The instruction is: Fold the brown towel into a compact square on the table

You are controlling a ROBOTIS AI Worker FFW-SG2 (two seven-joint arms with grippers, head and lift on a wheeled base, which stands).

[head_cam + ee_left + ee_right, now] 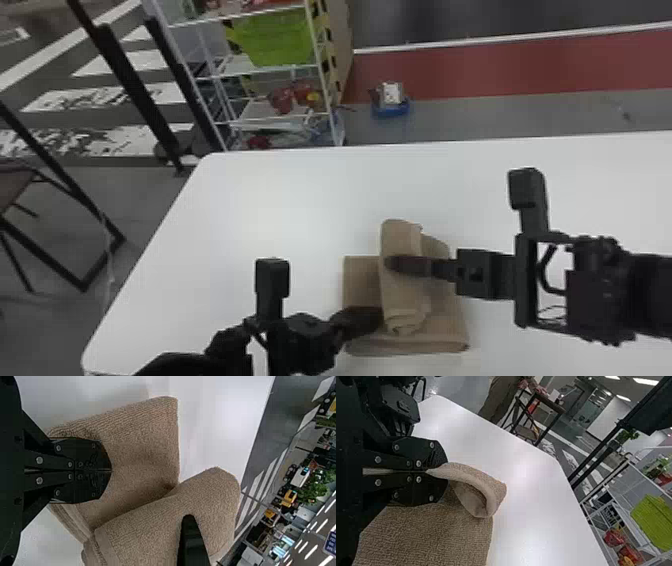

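Head view, bench [260, 210]: white top, rounded far left corner.
Head view, brown towel [361, 280]: on the bench, folded in layers; a long thick flap lies over the flat part, its near end showing rolled layers.
Head view, left pincer [378, 318]: comes in from the bottom edge; tips low over the flat part, beside the flap's near end.
Head view, right pincer [392, 263]: comes in from the right edge; tips at the middle of the flap.
Head view, wire shelf rack [324, 82]: beyond the far edge of the bench, holding a lime-green crate [275, 40] and red items lower down.
Head view, blue-based object [391, 107]: on the floor, just beside the rack.
Left wrist view, left pincer [111, 470]: fingers together, seam closed, over the layered part of the towel; whether they bear on the cloth is hard to judge.
Left wrist view, flap: thick, soft-edged terry; one dark finger [192, 544] of the right pincer lies against it.
Right wrist view, right pincer [428, 471]: clamped on an edge of the towel.
Right wrist view, towel: curls from the fingertips into an open loop, ribbed terry spread beside it.
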